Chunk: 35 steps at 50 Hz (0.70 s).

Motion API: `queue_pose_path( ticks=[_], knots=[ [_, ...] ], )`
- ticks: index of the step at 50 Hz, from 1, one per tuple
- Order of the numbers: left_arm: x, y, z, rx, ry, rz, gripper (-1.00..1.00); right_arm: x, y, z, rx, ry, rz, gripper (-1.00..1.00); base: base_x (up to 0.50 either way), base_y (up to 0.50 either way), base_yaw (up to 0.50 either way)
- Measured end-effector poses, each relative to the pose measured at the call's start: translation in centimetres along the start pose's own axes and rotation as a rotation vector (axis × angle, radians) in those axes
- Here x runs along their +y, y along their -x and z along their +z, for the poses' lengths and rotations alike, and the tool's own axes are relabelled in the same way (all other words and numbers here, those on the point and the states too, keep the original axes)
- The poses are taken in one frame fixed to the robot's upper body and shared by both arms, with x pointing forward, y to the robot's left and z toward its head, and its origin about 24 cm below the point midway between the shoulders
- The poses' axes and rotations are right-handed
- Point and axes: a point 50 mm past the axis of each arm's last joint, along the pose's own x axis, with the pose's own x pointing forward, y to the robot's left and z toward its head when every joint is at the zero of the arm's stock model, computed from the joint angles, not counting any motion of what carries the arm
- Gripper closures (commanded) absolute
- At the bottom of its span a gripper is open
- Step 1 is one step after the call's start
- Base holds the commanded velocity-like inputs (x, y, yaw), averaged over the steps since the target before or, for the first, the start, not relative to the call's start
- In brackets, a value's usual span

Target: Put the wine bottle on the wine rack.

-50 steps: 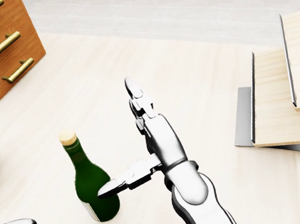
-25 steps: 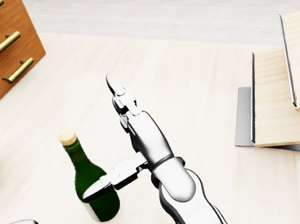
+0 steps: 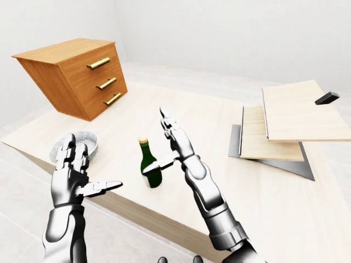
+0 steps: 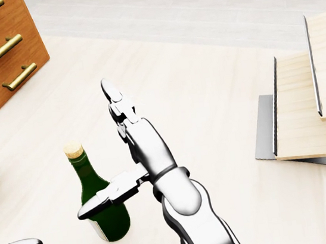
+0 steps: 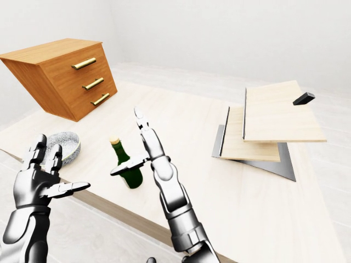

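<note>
Fingers on your left hand (image 3: pixel 71 175) are spread and released, grasping nothing; it hangs off the table's near edge at the lower left of the left-eye view, thumb pointing right. Just above it a patterned grey bowl (image 3: pixel 82 143) sits on the pale wooden table (image 4: pixel 205 80), and higher up a wooden chest of drawers (image 3: pixel 77 76) with three brass handles stands tilted at the table's left end. Moving right, the green wine bottle (image 4: pixel 100 196) with its cork stands upright near the table's near edge. Your right hand (image 4: pixel 128 156) is just beside it on the right, also released: long fingers stretched upward, thumb reaching left across the bottle's shoulder, though you cannot tell whether it touches. Well apart at the right, the wine rack (image 3: pixel 285 129) shows as stacked light wood panels on a grey base.
</note>
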Motion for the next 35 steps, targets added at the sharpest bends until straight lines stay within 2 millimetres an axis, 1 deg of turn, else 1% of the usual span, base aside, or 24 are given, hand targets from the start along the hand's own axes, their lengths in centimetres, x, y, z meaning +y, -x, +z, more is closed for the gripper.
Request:
queue_pose_path(
  ticks=[10,22,35],
  knots=[
    [-0.1,-0.1,0.0,-0.002,-0.001,-0.003,-1.00,0.3,-0.7,-0.1,0.015,-0.005,0.010,-1.00,0.00,0.00,0.00],
    [-0.1,0.0,0.0,-0.001,0.000,-0.003,-1.00,0.6,-1.4,-1.2,0.072,-0.016,0.020,-1.00,0.00,0.00,0.00],
    [-0.1,-0.1,-0.1,0.004,0.000,-0.004,-1.00,1.0,-1.7,-2.3,0.129,-0.025,0.031,-1.00,0.00,0.00,0.00]
  ],
)
